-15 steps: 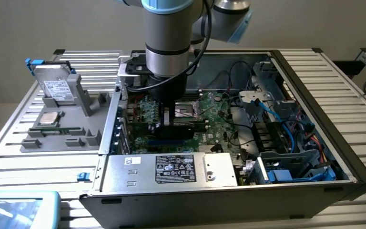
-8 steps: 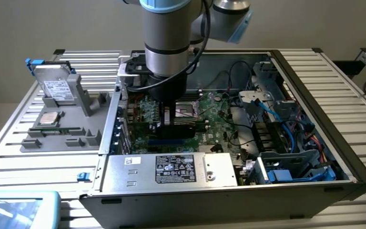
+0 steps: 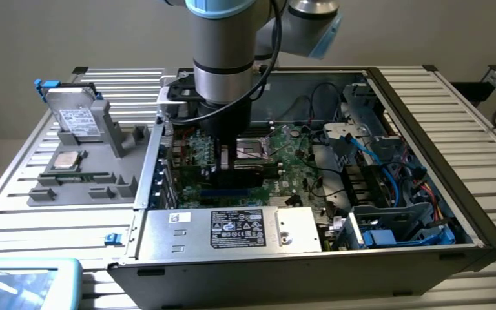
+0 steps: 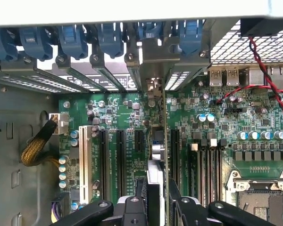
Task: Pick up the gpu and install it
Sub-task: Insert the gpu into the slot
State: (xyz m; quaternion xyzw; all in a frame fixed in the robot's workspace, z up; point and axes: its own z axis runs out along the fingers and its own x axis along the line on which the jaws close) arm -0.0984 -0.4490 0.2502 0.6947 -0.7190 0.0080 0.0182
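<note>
We see soft, even overhead light: the case (image 3: 274,284) interior sits in mild shadow, its pale rim (image 4: 108,9) washes out, and the gpu (image 4: 155,155) edge glints.

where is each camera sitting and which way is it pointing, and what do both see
Exterior view: off the arm, raised beside the open computer case, looking down into it; the arm and hand show.
Wrist view: on the wrist, facing along the hand onto the motherboard; its fingers show.
Shared: the hand, the gpu it grips, the motherboard.
</note>
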